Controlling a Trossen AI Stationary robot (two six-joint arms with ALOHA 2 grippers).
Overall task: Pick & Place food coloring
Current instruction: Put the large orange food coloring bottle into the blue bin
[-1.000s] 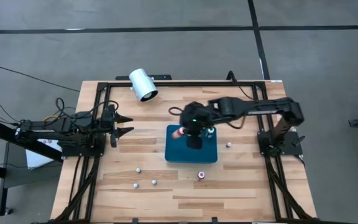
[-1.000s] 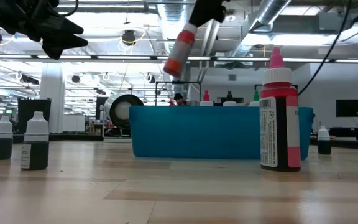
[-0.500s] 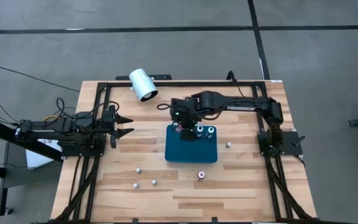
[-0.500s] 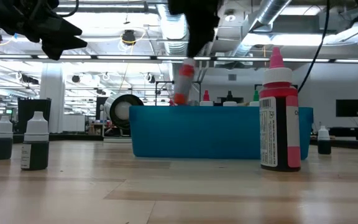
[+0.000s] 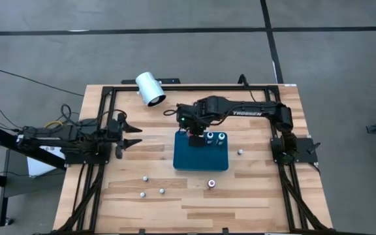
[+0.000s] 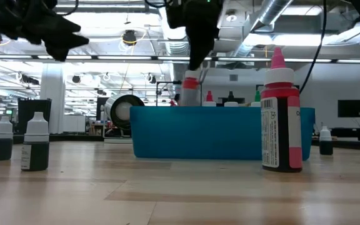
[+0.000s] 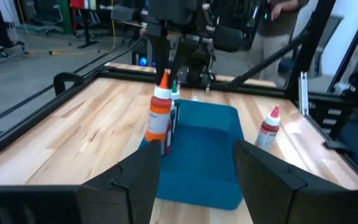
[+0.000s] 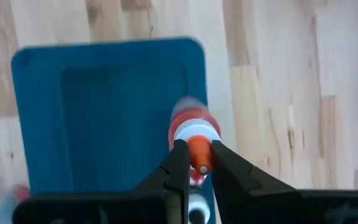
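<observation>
Left gripper (image 5: 138, 135) waits at the table's left side, fingers spread wide, holding nothing. Right gripper (image 8: 196, 163) stands over the far left corner of the blue tray (image 5: 201, 160), pinching the orange tip of an upright orange bottle (image 7: 160, 118) inside it.

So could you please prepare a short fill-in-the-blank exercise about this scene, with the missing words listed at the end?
1. The right gripper holds the small orange dropper bottle by its ____.
2. That bottle is in the ____ rectangular plastic tray.
3. The left gripper, beside the tray, is ____.
4. The pink-capped red bottle stands ____ the tray.

Missing words: cap; blue; open; outside
</observation>
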